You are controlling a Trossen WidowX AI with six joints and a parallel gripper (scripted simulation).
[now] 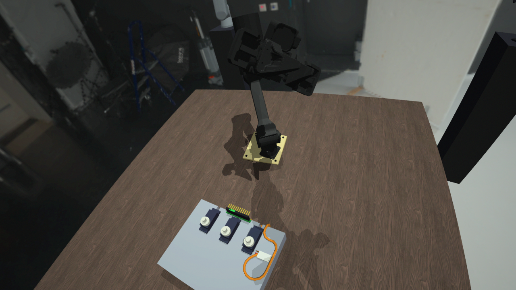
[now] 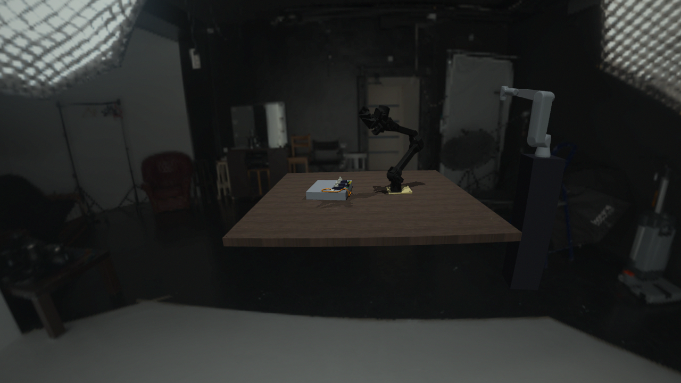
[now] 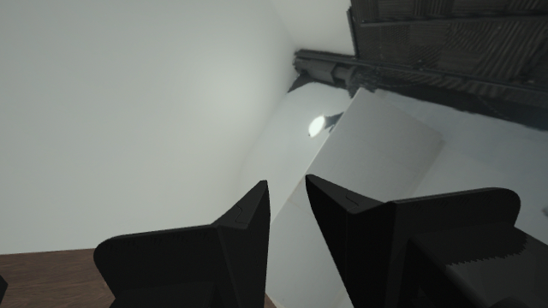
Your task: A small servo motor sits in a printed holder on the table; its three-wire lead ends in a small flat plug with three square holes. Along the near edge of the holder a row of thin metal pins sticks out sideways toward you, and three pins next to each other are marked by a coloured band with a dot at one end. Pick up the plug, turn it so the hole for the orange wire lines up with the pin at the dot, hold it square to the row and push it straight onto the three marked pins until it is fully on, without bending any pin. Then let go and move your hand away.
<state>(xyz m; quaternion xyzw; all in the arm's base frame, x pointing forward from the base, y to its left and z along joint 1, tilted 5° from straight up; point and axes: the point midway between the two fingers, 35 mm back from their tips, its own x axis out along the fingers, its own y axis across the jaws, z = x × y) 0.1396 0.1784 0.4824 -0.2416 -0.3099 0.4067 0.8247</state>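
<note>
The light grey holder [image 1: 187,252] [image 2: 325,196] sits on the table and carries three dark servo motors with white round tops. A thin gold pin row [image 1: 239,209] sticks out from a black and green strip at the holder's edge, on the arm's side. A bright green mark [image 1: 232,210] is near the row's left end; its dot is too small to tell. The white plug [image 1: 263,255] lies on the holder beside the rightmost servo. Its orange lead [image 1: 276,248] curls round it. My gripper [image 3: 286,184] is raised high above the table, away from the plug, partly open, with nothing between its fingertips.
The arm stands on a yellow base plate [image 1: 252,153] [image 2: 406,191] on the brown wooden table [image 1: 342,162] [image 2: 381,218]. A dark pillar [image 2: 538,214] with a pale second arm [image 2: 541,118] stands beyond the table edge.
</note>
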